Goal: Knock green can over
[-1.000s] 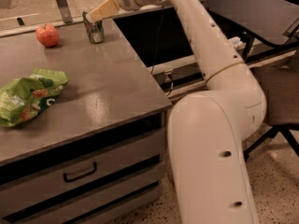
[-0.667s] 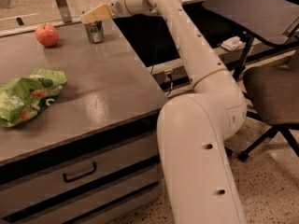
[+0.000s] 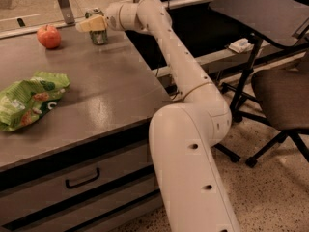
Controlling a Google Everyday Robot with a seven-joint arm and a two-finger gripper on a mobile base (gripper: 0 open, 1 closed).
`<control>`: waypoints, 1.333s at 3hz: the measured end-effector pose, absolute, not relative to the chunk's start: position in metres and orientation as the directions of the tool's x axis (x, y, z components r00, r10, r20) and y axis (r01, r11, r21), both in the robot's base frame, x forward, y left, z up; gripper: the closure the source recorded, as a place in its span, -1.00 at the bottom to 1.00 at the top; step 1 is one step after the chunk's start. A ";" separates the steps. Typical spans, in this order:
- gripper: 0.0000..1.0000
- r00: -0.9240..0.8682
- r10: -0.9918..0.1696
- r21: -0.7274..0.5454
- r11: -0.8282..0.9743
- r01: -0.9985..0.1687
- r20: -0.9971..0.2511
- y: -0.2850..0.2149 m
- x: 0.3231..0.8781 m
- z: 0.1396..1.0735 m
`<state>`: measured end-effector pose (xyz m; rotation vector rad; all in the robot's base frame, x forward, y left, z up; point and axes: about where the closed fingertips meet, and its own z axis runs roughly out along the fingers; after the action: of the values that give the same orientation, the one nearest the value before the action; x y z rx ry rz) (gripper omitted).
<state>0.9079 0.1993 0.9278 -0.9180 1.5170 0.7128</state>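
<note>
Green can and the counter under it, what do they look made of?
The green can looks like thin metal: silvery rim, dull sheen. The counter seems smooth grey laminate or metal, softly reflecting light. The gripper is at the can's upper part.

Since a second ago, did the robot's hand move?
Yes. The gripper has slid left and lower, toward the apple, and now overlaps the green can, which stands upright in the same spot.

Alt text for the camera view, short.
The gripper is at the upright green can, at the far edge of the table. A red apple sits left of it in frame; a green snack bag lies nearer the camera.
</note>
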 end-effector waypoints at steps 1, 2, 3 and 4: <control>-0.63 -0.058 -0.126 -0.018 0.527 -0.849 -0.990 0.206 0.919 0.908; -0.16 -0.079 -0.079 0.024 0.544 -0.838 -0.994 0.204 0.927 0.898; 0.31 -0.028 -0.116 -0.038 0.533 -0.845 -0.993 0.185 0.920 0.921; 0.78 0.063 -0.272 -0.186 0.457 -0.870 -0.960 0.166 0.891 0.951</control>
<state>0.8911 0.1658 0.9509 -1.0578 1.4836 0.6122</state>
